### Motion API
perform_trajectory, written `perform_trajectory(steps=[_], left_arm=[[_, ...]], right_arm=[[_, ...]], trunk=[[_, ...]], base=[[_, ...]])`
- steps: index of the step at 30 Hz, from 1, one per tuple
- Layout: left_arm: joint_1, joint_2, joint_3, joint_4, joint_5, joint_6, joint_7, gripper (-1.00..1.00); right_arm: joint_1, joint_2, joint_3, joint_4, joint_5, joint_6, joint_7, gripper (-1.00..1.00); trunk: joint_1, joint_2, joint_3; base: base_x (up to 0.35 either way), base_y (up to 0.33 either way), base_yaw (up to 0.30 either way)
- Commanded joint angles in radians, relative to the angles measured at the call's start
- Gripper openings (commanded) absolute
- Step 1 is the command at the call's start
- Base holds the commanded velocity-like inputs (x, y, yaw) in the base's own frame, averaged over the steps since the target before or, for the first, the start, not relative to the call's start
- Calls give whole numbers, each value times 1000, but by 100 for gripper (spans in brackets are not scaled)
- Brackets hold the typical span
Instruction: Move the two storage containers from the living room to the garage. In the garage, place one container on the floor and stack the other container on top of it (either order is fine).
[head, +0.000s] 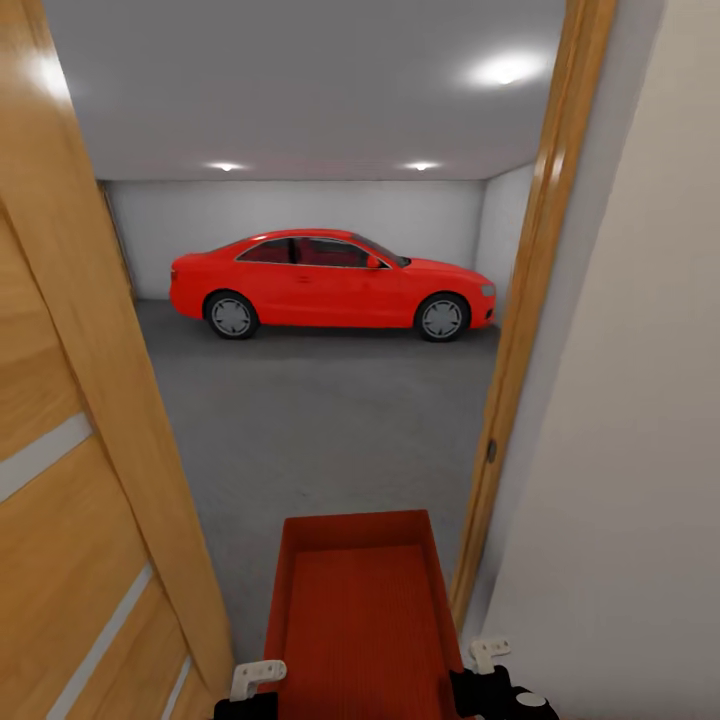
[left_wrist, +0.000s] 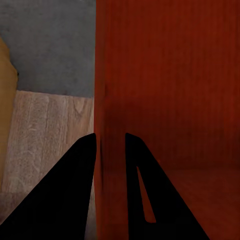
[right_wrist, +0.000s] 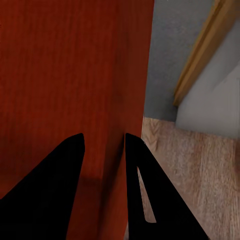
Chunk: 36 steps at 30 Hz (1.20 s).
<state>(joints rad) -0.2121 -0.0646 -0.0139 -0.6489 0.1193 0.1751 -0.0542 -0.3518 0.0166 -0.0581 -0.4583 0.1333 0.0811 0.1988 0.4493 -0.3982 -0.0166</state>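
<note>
a: left claw (left_wrist: 110, 150) first: its two dark fingers sit either side of the bin's (head: 362, 600) thin left wall, closed narrow on it, one finger inside and one outside.

b: and the right claw (right_wrist: 104, 150)?

a: same story on the right wall, fingers pinching that thin panel. from the head camera both claws sit at about 6 o'clock, left one at 7, right one at 5, with the bin held between them.

b: where's the bin in all this?

a: carried low in front of the robot, right in the doorway. open wooden door (head: 70, 480) at 9 o'clock, door frame (head: 530, 300) at 2 o'clock, pale wall (head: 630, 450) at 3. wood plank floor (left_wrist: 45, 135) shows under both claws, grey garage floor (head: 330, 410) ahead, red car (head: 330, 282) at 12 o'clock, well apart.

b: how will it handle?

a: looks like a stiff, light, empty plastic crate, i'd judge. smooth thin walls, so a pinch on each side could slip or flex; holding both long walls near the rear seems the sensible grip.

b: which way does it point?

a: long axis runs 6 to 12 o'clock, straight towards the garage, open top up, roughly level. only one bin shows.
</note>
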Motion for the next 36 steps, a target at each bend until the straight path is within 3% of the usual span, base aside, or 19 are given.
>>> perform_trajectory(steps=[1, 36], left_arm=[[0, 48, -8, -3, 6, -54, 4, -100], [0, 48, -8, -3, 5, -53, 4, -100]], right_arm=[[-1, 0, -16, 0, 12, 6, 10, -100], [-1, 0, -14, 0, 14, 6, 16, -100]], trunk=[[1, -2, -2], [1, -2, -2]], base=[[124, 238, 0], [9, 16, -27]])
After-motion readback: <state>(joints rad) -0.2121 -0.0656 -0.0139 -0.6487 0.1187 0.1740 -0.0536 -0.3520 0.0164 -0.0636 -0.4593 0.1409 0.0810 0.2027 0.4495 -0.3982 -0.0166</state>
